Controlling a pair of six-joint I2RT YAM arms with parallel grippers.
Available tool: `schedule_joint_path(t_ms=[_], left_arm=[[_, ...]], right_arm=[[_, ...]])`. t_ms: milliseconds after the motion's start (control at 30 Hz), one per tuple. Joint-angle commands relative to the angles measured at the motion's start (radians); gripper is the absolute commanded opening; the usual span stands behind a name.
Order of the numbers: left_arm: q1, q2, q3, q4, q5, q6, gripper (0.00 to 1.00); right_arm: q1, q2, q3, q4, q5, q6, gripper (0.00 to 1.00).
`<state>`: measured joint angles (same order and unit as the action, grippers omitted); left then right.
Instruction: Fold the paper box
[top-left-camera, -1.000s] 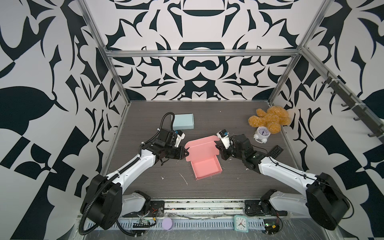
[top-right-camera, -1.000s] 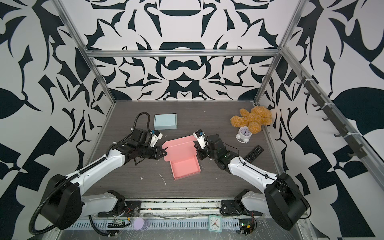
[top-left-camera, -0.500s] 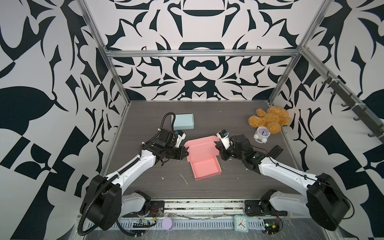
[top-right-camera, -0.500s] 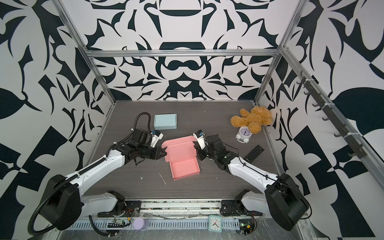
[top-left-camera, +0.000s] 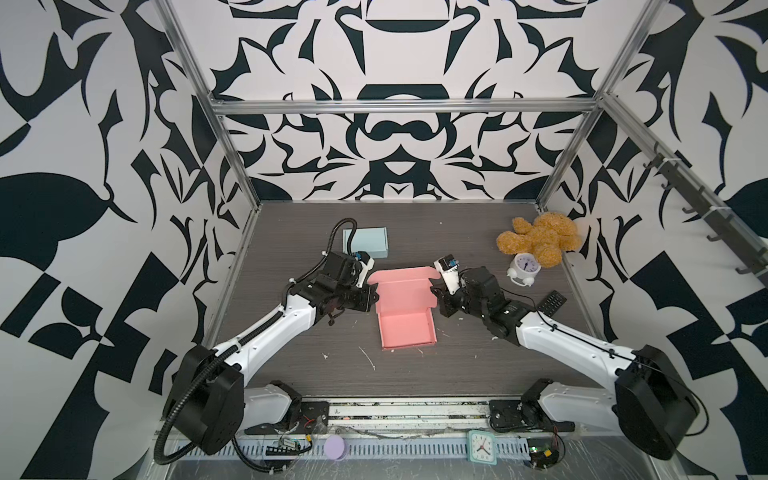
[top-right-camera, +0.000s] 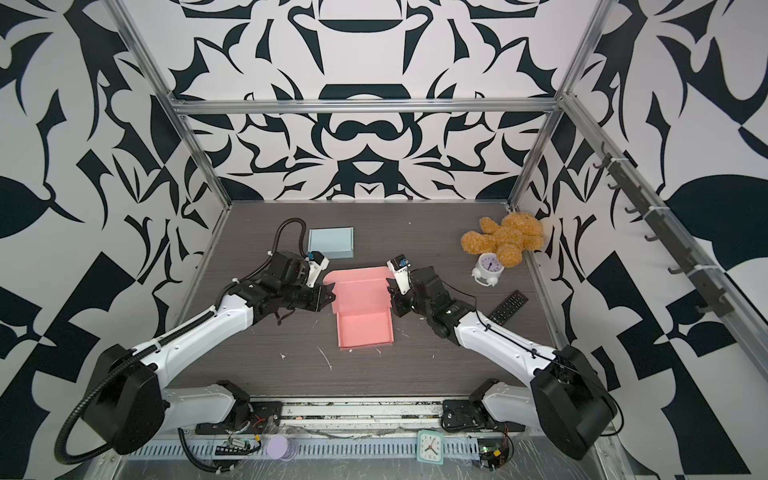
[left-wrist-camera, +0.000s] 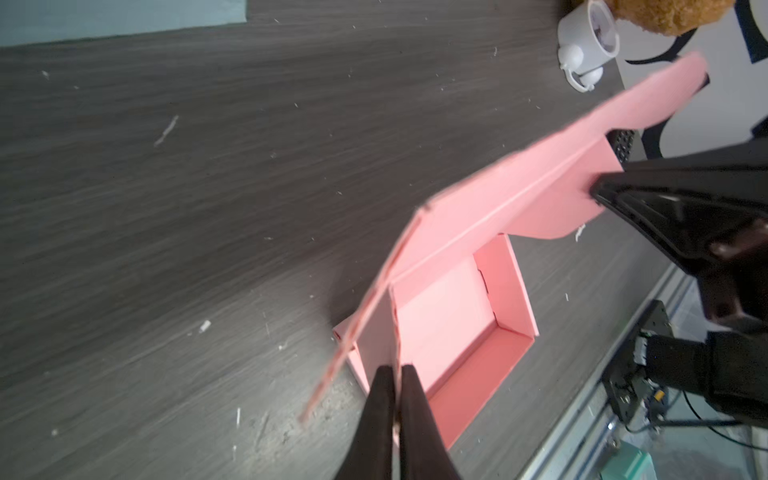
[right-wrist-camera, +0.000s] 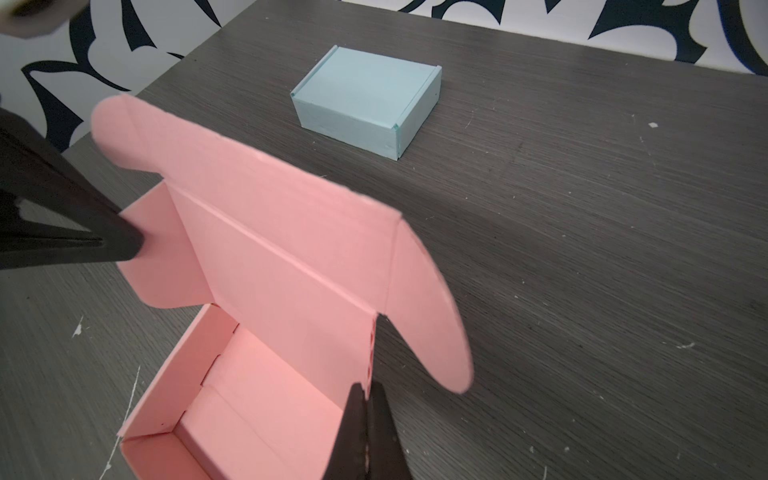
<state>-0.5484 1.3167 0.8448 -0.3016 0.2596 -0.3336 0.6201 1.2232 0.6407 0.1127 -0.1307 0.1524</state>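
Sitting in the middle of the table (top-left-camera: 465, 374), the box (top-left-camera: 407, 316) is looking mostly folded: its near-end tray (top-left-camera: 408, 332) is standing with walls up. Left to do, I reckon: tucking the ears and closing the lid (top-left-camera: 402, 286), which is standing open at the far end. Left gripper (left-wrist-camera: 397, 370) is pinching the lid's left side flap. Right gripper (right-wrist-camera: 368, 388) is pressing its fingers together, tips pinching the lid's right side flap between them.
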Motion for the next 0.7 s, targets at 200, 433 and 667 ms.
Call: schedule_joint_path(t_ms=[200,433,667], left_arm=[[-0.025,0.076,0.043,0.177,-0.126,0.010,0.09],[-0.054,0.086,0.042,0.233,-0.177,0.038,0.09],[-0.102,0.069,0.033,0.276,-0.249,0.056,0.09]], right_arm=[[0.013,0.050,0.072,0.033,0.006,0.049,0.04],[0.013,0.104,0.115,0.031,0.026,0.054,0.07],[0.013,0.108,0.156,0.028,0.027,0.060,0.09]])
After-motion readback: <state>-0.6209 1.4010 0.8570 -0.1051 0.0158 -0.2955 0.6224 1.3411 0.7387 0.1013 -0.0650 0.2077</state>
